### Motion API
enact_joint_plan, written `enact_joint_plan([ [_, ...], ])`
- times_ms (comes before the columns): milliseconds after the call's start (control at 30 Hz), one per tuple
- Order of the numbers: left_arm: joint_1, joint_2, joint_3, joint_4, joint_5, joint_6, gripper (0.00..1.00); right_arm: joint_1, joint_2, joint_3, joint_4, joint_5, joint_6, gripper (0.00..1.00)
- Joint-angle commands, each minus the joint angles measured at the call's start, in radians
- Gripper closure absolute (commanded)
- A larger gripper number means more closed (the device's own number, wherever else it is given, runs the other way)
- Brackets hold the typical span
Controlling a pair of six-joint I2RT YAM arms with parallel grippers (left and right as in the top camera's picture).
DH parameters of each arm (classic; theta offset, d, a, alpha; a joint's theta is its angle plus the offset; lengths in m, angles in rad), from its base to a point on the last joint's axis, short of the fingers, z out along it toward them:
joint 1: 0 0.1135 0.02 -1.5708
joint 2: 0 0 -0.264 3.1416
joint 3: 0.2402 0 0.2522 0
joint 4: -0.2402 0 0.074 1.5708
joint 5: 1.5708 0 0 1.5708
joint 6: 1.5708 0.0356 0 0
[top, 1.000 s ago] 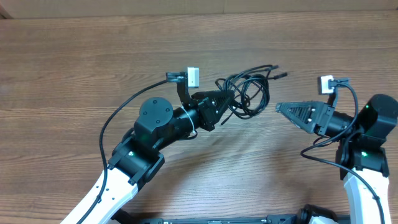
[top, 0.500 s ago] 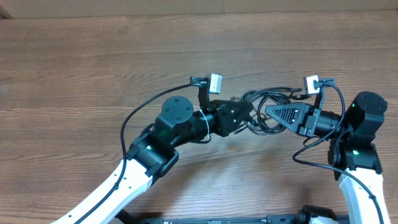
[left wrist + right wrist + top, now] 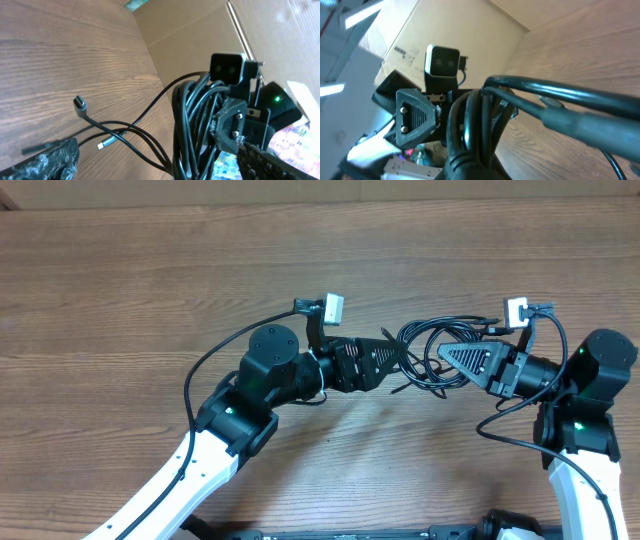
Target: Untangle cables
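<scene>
The cables (image 3: 428, 346) are a bundle of thin black cords hanging high above the wooden table between the two arms. My right gripper (image 3: 443, 360) is shut on the bundle, whose coils (image 3: 470, 120) fill the right wrist view. My left gripper (image 3: 396, 363) stands open just left of the bundle, its fingers (image 3: 50, 159) spread wide on either side of the coils (image 3: 192, 125) without gripping them. Loose strands dangle above the table, ending in a dark plug (image 3: 80, 104) and a silver-tipped plug (image 3: 103, 145).
Brown cardboard (image 3: 190, 30) lines the far edge of the wooden table (image 3: 150, 290). Each arm's own thicker black wire (image 3: 215, 355) loops beside it. The two grippers point at each other, tips almost touching.
My right gripper came in from the right and shut on the bundle. My left gripper opened, let go of it and backed off slightly. The bundle shifted right.
</scene>
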Motion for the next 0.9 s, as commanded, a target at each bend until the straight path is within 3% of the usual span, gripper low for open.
enact_joint_plan([
  [0, 0.005, 0.002, 0.010, 0.009, 0.046, 0.155, 0.05, -0.003, -0.003, 0.010, 0.047, -0.095, -0.028, 0.96],
  [67, 0.005, 0.002, 0.010, 0.008, 0.045, 0.204, 0.11, -0.003, -0.003, 0.010, 0.056, -0.122, -0.028, 0.96],
  [300, 0.005, 0.002, 0.010, 0.036, 0.045, 0.199, 0.50, 0.000, -0.003, 0.010, 0.042, -0.137, -0.028, 0.96],
  [500, 0.005, 0.002, 0.010, 0.038, 0.045, 0.192, 0.56, 0.000, -0.003, 0.010, 0.041, -0.142, -0.027, 0.96],
  [600, 0.005, 0.002, 0.010, 0.039, 0.048, 0.162, 0.54, 0.022, -0.003, 0.010, 0.041, -0.142, -0.028, 0.96],
  [767, 0.003, 0.002, 0.010, 0.039, 0.074, 0.162, 0.70, 0.067, -0.003, 0.010, 0.042, -0.119, -0.028, 0.96],
  [867, 0.003, 0.002, 0.010, 0.038, 0.075, 0.162, 0.94, 0.069, -0.003, 0.010, 0.042, -0.118, -0.028, 0.96],
])
